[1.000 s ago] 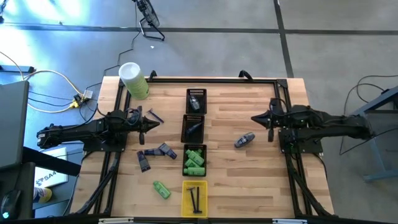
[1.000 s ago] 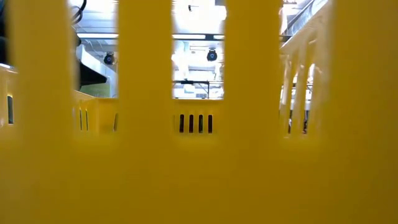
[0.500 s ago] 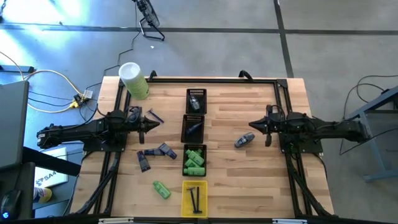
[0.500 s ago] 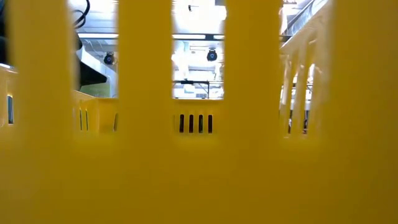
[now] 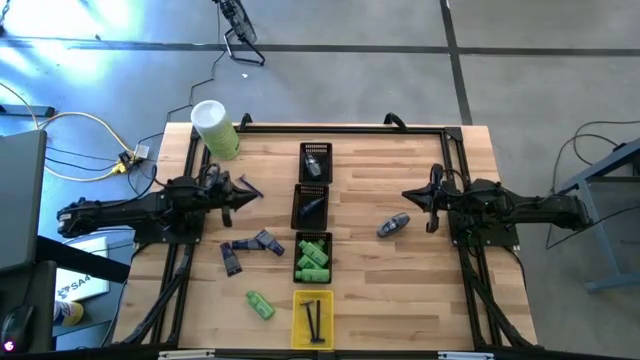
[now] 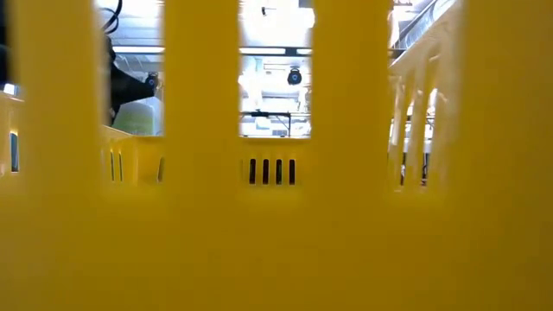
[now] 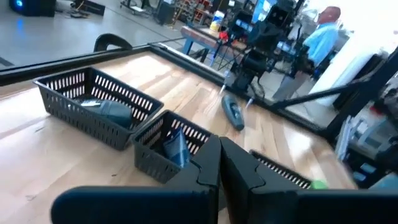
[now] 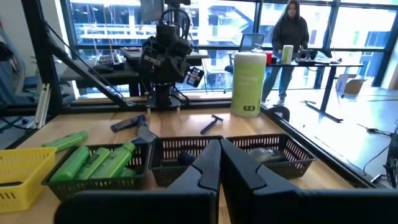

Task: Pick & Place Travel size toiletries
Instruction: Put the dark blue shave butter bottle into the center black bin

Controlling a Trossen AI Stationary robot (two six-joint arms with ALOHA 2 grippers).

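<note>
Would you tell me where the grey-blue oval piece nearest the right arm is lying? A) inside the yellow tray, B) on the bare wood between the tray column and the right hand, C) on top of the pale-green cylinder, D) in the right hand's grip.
B: the grey-blue oval piece lies loose on bare wood, apart from the right hand.

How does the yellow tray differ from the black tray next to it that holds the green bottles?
The yellow tray is bright yellow and holds thin dark sticks; the black tray is dark and holds green bottles. In the high view the yellow tray sits nearest the table's front edge, the black one just behind it. Both are small slotted rectangles in one row.
</note>
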